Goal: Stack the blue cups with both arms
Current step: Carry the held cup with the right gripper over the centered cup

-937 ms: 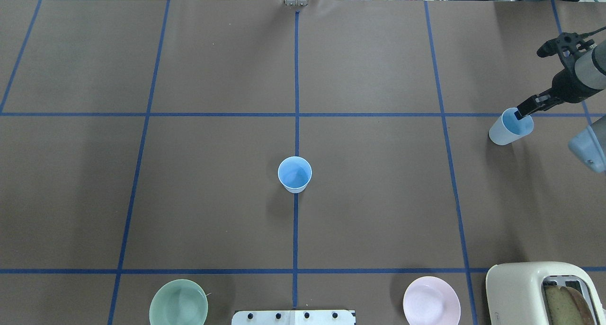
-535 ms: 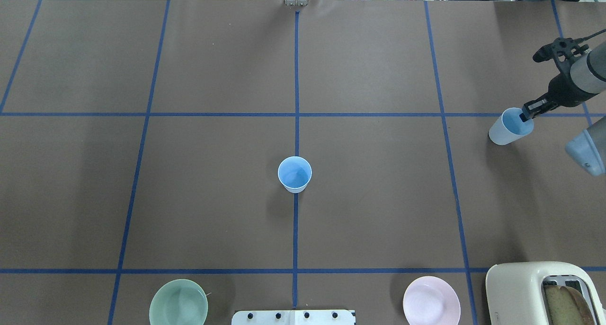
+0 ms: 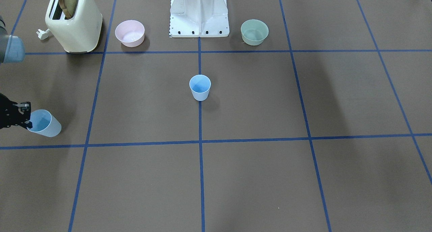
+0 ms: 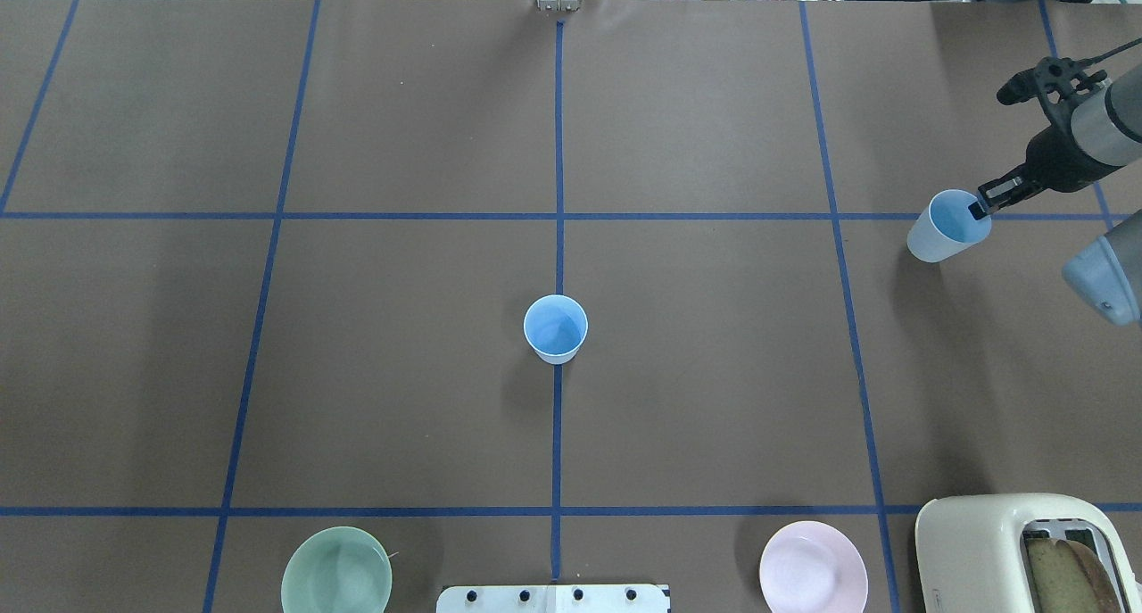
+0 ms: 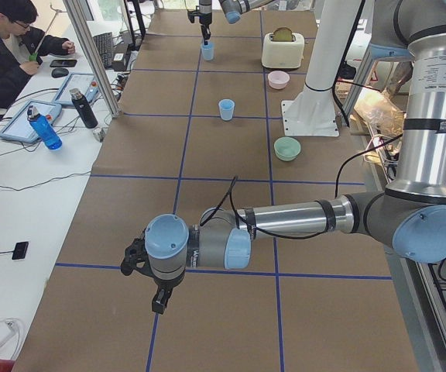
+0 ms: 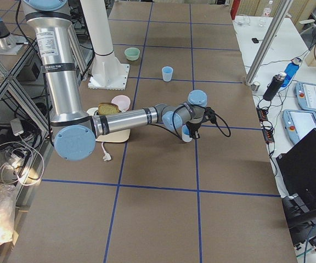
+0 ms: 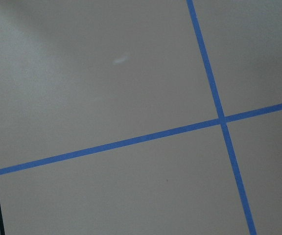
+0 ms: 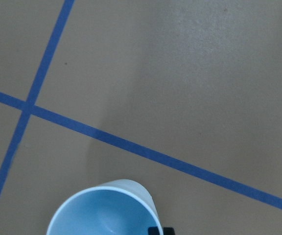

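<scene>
We log the right gripper (image 4: 980, 208), pinching the rim of the blue cup (image 4: 941, 236) at the bench's (image 4: 714, 399) right edge, just closed on it, tilted; carry to the centre cup (image 4: 555, 329) likely next. The left gripper is empty; whether it is open or closed we cannot tell.

Bright, even light; soft broad shadows streak the brown paper-covered tabletop (image 3: 256, 178). Fixed views are sharp; wrist views slightly soft.

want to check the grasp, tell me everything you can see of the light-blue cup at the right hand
The small light-blue plastic cup is a smooth, tapered, handleless tumbler, empty, deeper blue inside and paler outside. It is mouth-up near the robot's right end of the brown table cover. The right hand pinches its rim, one black fingertip inside. Whether its base rests on the cover cannot be told.
</scene>
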Motion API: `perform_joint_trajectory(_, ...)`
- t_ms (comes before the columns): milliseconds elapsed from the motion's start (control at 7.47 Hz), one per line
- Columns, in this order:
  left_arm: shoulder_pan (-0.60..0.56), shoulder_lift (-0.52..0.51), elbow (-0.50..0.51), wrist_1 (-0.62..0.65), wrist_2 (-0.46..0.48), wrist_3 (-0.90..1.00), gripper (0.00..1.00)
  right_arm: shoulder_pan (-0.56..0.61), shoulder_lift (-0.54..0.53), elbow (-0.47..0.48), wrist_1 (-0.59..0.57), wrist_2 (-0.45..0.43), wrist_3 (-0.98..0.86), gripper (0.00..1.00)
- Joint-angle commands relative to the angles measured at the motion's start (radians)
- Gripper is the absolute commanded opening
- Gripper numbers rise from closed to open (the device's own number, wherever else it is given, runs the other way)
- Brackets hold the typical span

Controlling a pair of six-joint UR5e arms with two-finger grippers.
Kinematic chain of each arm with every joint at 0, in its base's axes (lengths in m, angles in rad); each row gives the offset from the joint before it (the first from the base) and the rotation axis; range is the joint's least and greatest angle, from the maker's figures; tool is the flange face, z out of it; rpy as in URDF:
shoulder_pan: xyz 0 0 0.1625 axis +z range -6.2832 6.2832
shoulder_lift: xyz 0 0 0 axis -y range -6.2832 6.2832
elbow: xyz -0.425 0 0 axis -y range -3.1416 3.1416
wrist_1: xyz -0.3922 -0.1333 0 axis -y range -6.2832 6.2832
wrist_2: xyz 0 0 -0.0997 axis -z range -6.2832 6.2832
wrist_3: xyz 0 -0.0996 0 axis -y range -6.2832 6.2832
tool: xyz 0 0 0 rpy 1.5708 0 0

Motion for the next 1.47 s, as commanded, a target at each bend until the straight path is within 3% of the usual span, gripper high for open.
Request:
perform_joint_trajectory(0,0.001,0.005,-0.022,0.001,0.0,-0.082,0.99,0.019,0.063,0.08,-0.016,0.07,0.113,0.0)
perform_joint_trajectory(401,0.007,0.002,-0.041,0.087,-0.038,-0.135,0.99,-0.071,0.2,0.231,-0.042,0.083,0.585,0.0)
perform_joint_trajectory(535,0.007,0.007,-0.049,0.087,-0.04,-0.135,0.99,-0.141,0.303,0.235,-0.114,0.022,0.728,0.0)
perform_joint_trajectory(937,0.011,0.007,-0.049,0.08,-0.04,-0.136,0.99,-0.42,0.551,0.237,-0.394,-0.301,0.919,0.0)
perform_joint_trajectory(1338,0.011,0.007,-0.049,0.078,-0.04,-0.136,0.99,-0.589,0.59,0.222,-0.478,-0.474,1.008,0.0)
